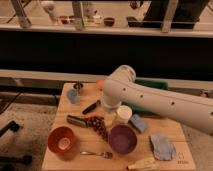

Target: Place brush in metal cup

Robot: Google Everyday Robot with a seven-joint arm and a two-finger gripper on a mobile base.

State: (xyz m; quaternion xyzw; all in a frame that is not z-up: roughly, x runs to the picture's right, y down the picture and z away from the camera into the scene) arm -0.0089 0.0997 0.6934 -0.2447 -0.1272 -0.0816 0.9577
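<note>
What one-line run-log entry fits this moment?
gripper open, beside brush | brush lying on board | metal cup back left, brush not inside

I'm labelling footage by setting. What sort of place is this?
Probably a robot test area staged like a kitchen: a wooden tabletop holding an orange bowl, a white cup and a silver utensil, with the robot's hand raised beside the brush.
</note>
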